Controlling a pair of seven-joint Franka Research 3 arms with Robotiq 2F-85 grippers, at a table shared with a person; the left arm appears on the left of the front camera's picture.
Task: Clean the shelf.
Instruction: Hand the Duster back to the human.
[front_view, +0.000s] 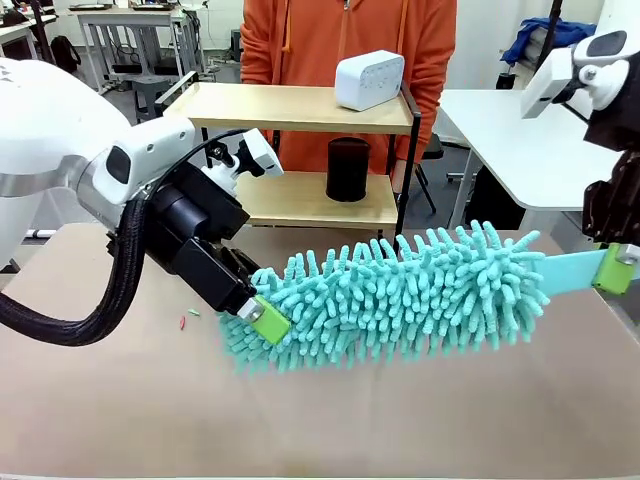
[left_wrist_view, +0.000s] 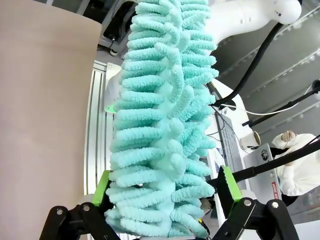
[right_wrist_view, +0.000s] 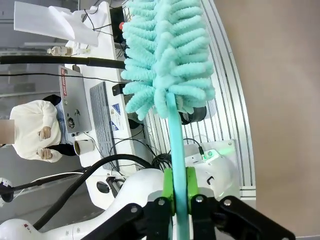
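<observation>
Teal chenille duster (front_view: 400, 300), fluffy with a flat teal plastic handle, hangs level above the brown tabletop (front_view: 320, 420), stretched from left to right between our two grippers. Our right gripper (front_view: 614, 268) pinches the flat handle at the right edge of the scene; in the right wrist view its green pads (right_wrist_view: 168, 190) press tight on both faces of the teal strip (right_wrist_view: 176, 150). Our left gripper (front_view: 262, 318) sits at the fluffy left end of the duster with its jaws spread wide, and in the left wrist view the green pads (left_wrist_view: 231, 182) stand on either side of the teal fibres (left_wrist_view: 160, 125); we cannot tell whether they press on them.

We see the small two-tier shelf (front_view: 300, 108), light wooden boards in a thin black metal frame, at the far side of the table, beyond the duster and just in front of a person in an orange hooded top (front_view: 350, 40). A white rounded box (front_view: 369, 79) rests on its top board toward the right, and a black cylindrical cup (front_view: 347, 168) stands on the lower board. A few small specks (front_view: 188, 318) lie on the tabletop near our left gripper.
</observation>
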